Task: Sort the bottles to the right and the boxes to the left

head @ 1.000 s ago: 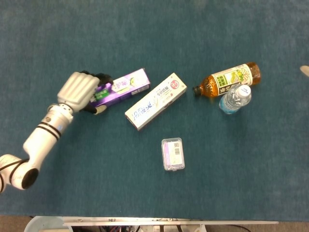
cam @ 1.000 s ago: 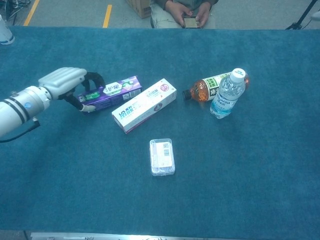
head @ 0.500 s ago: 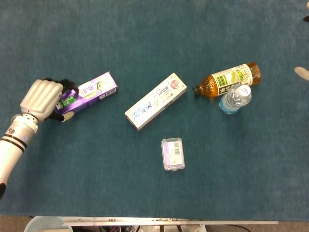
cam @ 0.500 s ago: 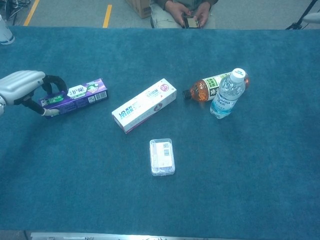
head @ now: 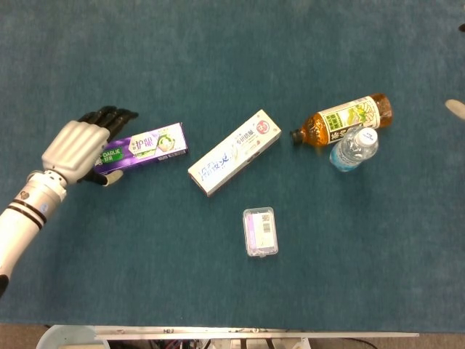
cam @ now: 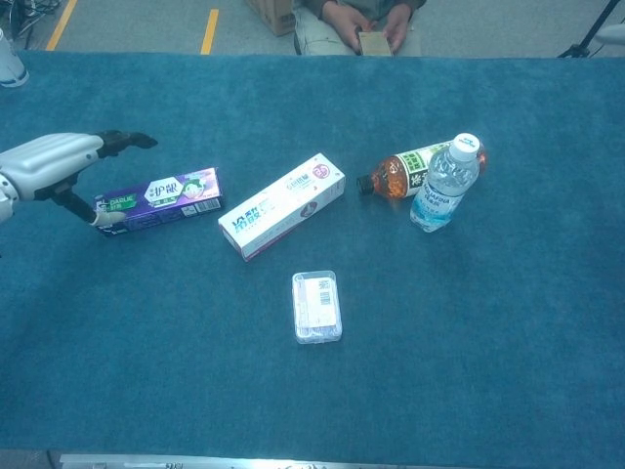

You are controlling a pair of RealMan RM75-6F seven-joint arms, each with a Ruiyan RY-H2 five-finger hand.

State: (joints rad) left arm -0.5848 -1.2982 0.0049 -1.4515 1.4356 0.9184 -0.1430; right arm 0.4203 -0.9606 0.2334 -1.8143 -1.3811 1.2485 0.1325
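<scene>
While my left hand (head: 73, 149) hovers with fingers spread wide and nothing in its grasp, the purple toothpaste box (head: 143, 147) lies flat on the desk (head: 232, 58) just beside it, its near end under my thumb tip; from the chest view I cannot tell whether the thumb touches it. My right hand's fingertips just show at the head view's right edge.

Taking the white toothpaste box (head: 235, 153) as the middle mark: the purple box sits to its left, near but apart, and the white box itself lies on a slant. Below it, apart, a small clear plastic case (head: 260, 231) lies flat with its label up. To its right lies the amber tea bottle (head: 341, 121) on its side, cap pointing toward the white box, and the clear water bottle (head: 354, 149) stands upright touching the tea bottle's near flank.

A teal, carpet-like cloth covers the desk edge to edge. Beyond its far edge, the chest view shows grey floor with yellow tape lines (cam: 210, 29) and a seated person's hands (cam: 371, 18) holding a phone.
</scene>
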